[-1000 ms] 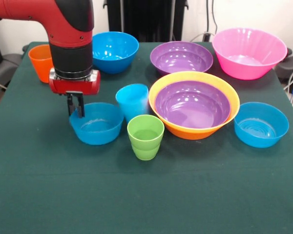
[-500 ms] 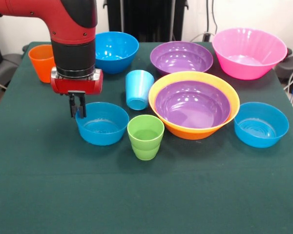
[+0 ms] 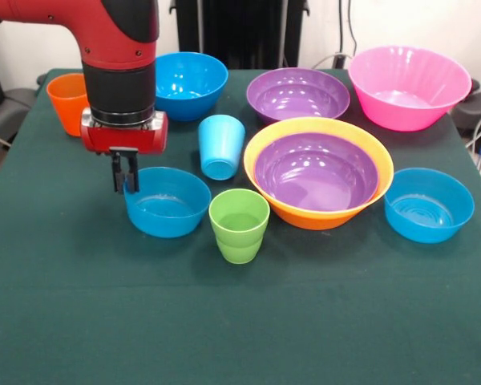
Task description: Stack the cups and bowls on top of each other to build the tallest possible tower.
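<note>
- Left of centre in the front view: gripper hangs from the red and black arm, fingers drawn close together at the left rim of the small blue bowl. Looks pinched on that rim, though actual contact is hard to confirm.
- Light blue cup lies tipped on its side, just right of and above that bowl, clear of the gripper.
- Green cup stands upright, lower centre, beside the bowl's right edge.
- Orange cup upper left, partly behind the arm.
- Centre right: purple bowl nested in the orange-yellow bowl.
- Top row: second blue bowl, second purple bowl, pink bowl.
- Right side: third blue bowl, alone on the green table cloth.
</note>
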